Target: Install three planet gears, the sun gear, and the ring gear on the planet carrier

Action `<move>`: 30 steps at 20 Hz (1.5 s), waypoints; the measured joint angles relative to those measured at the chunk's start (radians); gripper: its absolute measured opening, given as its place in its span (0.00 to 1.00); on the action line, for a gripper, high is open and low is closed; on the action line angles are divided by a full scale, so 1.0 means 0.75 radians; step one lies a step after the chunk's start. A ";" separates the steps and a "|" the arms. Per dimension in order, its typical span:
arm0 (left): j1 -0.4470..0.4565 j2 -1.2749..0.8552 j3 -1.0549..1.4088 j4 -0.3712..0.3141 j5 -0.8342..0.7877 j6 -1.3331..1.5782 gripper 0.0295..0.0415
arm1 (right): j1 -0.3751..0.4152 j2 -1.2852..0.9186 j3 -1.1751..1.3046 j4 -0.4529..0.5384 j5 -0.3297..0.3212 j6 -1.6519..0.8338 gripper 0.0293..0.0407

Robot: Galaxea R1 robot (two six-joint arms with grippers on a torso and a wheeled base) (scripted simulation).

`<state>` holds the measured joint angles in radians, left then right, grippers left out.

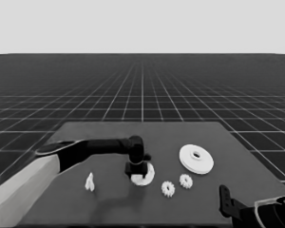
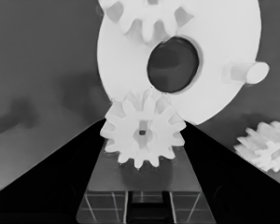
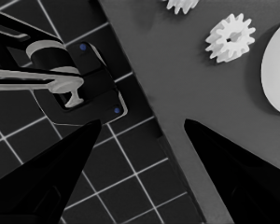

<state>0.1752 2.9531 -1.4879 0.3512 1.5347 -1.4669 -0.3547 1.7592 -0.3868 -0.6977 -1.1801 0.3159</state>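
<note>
Dark table [image 1: 228, 137]: left gripper [image 1: 136, 169] at centre clamps a planet gear [image 2: 142, 133] over the smaller round part [image 1: 147, 176], another gear seated there. At three o'clock, two loose gears [image 1: 168, 188], the larger round part [image 1: 196, 158]; right gripper [image 3: 140, 154] parked, fingers apart.

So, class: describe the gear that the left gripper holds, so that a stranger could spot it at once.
Find the smaller round part at the table's middle. The left gripper stands over it, and the gear sits between its fingers at that part's edge. The other loose gears lie free on the table.
</note>
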 joint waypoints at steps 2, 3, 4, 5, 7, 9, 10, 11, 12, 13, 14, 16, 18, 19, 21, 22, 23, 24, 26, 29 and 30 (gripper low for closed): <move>0.006 0.001 -0.005 0.006 -0.002 0.003 0.14 | 0.000 0.000 0.000 0.000 0.000 0.000 0.81; 0.007 0.001 -0.006 0.007 -0.003 0.004 0.14 | 0.000 0.000 0.000 0.000 0.000 0.000 0.81; 0.008 0.001 -0.007 0.008 -0.003 0.004 0.14 | 0.000 0.000 0.000 0.000 0.000 0.000 0.81; 0.008 0.001 -0.007 0.008 -0.003 0.004 0.41 | 0.000 0.000 0.000 0.000 0.000 0.000 0.81; 0.008 0.001 -0.008 0.009 -0.003 0.005 0.71 | 0.000 0.000 0.000 0.000 0.000 0.000 0.81; 0.008 0.002 -0.008 0.009 -0.003 0.005 0.74 | 0.000 0.000 0.000 0.000 0.000 0.000 0.81; 0.008 0.002 -0.008 0.009 -0.003 0.005 0.74 | 0.000 0.000 0.000 0.000 0.000 0.000 0.81; 0.009 0.002 -0.008 0.009 -0.003 0.005 0.75 | 0.000 0.000 0.000 0.000 0.000 0.000 0.81; 0.009 0.002 -0.008 0.009 -0.003 0.005 0.75 | 0.000 0.000 0.000 0.000 0.000 0.000 0.81; 0.009 0.002 -0.008 0.009 -0.003 0.005 0.75 | 0.000 0.000 0.000 0.000 0.000 0.000 0.81; 0.009 0.002 -0.008 0.009 -0.003 0.005 0.75 | 0.000 0.000 0.000 0.000 0.000 0.000 0.81; -0.132 -0.020 0.095 -0.131 0.035 -0.068 0.75 | 0.000 0.000 0.000 0.000 0.000 0.000 0.81; -0.190 -0.023 0.116 -0.186 0.040 -0.084 0.75 | 0.000 0.000 0.000 0.000 0.000 0.000 0.81; -0.202 -0.023 0.119 -0.198 0.040 -0.086 0.75 | 0.000 0.000 0.000 0.000 0.000 0.000 0.81; -0.213 -0.024 0.121 -0.210 0.040 -0.088 0.75 | 0.000 0.000 0.000 0.000 0.000 0.000 0.81; -0.215 -0.024 0.122 -0.212 0.040 -0.089 0.75 | 0.000 0.000 0.000 0.000 0.000 0.000 0.81; -0.217 -0.024 0.122 -0.214 0.040 -0.089 0.75 | 0.000 0.000 0.000 0.000 0.000 0.000 0.81; -0.217 -0.024 0.122 -0.215 0.040 -0.089 0.75 | 0.000 0.000 0.000 0.000 0.000 0.000 0.81; -0.500 -0.879 0.944 -0.110 -0.729 1.221 0.95 | 0.000 0.000 0.000 0.000 0.000 0.000 0.81; -0.652 -1.461 1.328 -0.066 -1.060 2.179 0.78 | 0.000 0.000 0.000 0.000 0.000 0.000 0.81; -0.667 -1.518 1.369 -0.061 -1.095 2.280 0.76 | 0.000 0.000 0.000 0.000 0.000 0.000 0.81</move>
<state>-0.3253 1.8143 -0.4611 0.3051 0.7138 0.2428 -0.3547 1.7592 -0.3868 -0.6977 -1.1801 0.3159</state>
